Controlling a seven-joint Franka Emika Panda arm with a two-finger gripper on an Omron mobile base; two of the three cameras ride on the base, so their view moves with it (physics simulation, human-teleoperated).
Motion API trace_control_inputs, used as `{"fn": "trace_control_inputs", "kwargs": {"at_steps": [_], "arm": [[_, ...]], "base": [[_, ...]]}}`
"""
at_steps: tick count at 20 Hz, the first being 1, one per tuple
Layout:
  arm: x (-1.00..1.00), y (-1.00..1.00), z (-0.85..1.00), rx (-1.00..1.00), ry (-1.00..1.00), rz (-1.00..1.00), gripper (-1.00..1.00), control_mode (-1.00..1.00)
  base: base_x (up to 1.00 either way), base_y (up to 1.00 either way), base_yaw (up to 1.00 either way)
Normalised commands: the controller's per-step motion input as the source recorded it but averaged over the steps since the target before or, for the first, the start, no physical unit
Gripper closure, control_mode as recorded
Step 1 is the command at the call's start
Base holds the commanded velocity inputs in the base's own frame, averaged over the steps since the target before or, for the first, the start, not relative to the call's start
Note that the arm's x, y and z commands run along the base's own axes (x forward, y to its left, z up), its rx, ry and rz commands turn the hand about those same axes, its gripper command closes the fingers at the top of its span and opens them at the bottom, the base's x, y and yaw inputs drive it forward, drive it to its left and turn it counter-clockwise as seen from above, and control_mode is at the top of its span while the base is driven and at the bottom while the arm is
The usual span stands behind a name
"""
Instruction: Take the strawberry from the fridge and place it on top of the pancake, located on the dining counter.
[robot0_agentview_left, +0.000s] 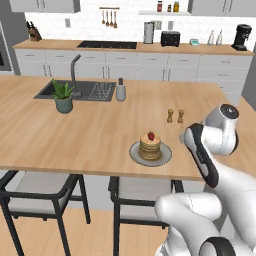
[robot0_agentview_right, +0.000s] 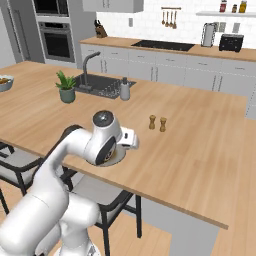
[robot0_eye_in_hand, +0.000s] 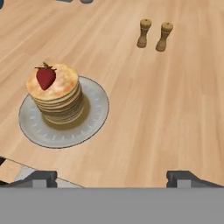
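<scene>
With the strawberry (robot0_eye_in_hand: 46, 77) seated atop the pancake (robot0_eye_in_hand: 55, 97) on the counter (robot0_eye_in_hand: 175, 109) and the tool (robot0_eye_in_hand: 112, 178) spread empty, a clear upward retreat is advised, leaving the plate (robot0_eye_in_hand: 94, 118) unbumped.

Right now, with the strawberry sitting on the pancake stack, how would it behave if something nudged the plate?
The strawberry lies near the middle of the pancake top, but it could still roll off. It looks small and rounded, likely light, with nothing holding it. The stack is tall for its width on a smooth plate, so it may shift or lean too.
</scene>
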Motion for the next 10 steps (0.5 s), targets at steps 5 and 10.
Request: {"fn": "trace_control_inputs", "kwargs": {"at_steps": [5,10], "arm": [[-0.55,-0.16,0.0,0.0,-0.03,-0.05,-1.0,-1.0],[-0.32,-0.02,0.0,0.0,-0.04,-0.01,-1.0,-1.0]], "base": [[0.0,0.0,0.0],[0.0,0.0,0.0]]}}
